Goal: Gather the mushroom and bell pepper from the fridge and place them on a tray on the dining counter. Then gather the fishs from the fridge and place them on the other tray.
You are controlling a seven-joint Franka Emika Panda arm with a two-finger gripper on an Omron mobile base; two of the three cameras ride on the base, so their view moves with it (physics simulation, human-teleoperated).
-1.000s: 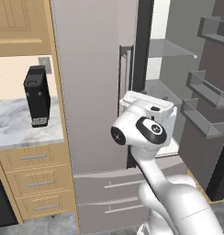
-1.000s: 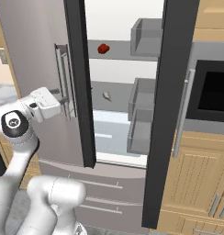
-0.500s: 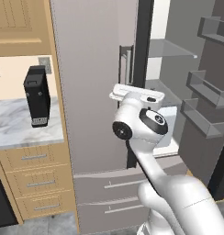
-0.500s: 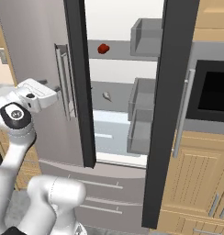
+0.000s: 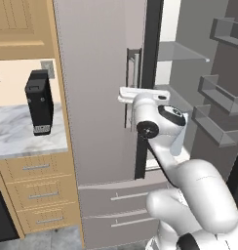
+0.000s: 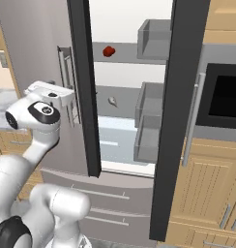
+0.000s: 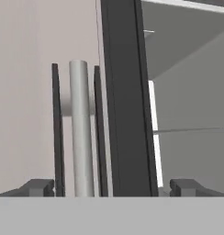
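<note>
The fridge (image 5: pixel 94 107) has its left door shut and its right door swung wide. On an upper shelf inside sits the red bell pepper (image 6: pixel 109 51). One shelf lower lies the tiny pale mushroom (image 6: pixel 112 101). My gripper (image 5: pixel 123 94) (image 6: pixel 70 95) is open and holds nothing. It hovers close to the left door's vertical bar handle (image 5: pixel 133 78) (image 7: pixel 81 128). In the hand view the bar stands left of centre between the fingertips (image 7: pixel 38 187), and the dark door edge (image 7: pixel 125 101) is just right of it. I cannot make out the fishs. The trays and dining counter are out of view.
The open right door (image 6: pixel 175 116) carries grey bins (image 5: pixel 216 129) and juts into the room. A black coffee machine (image 5: pixel 39 101) stands on the marbled counter to the left. Drawers (image 5: pixel 116 197) sit below the fridge doors, and a wall oven (image 6: pixel 224 97) is on the right.
The hand has swung left and slightly up, from in front of the fridge opening toward the left door's handle. The jaws stayed open.
</note>
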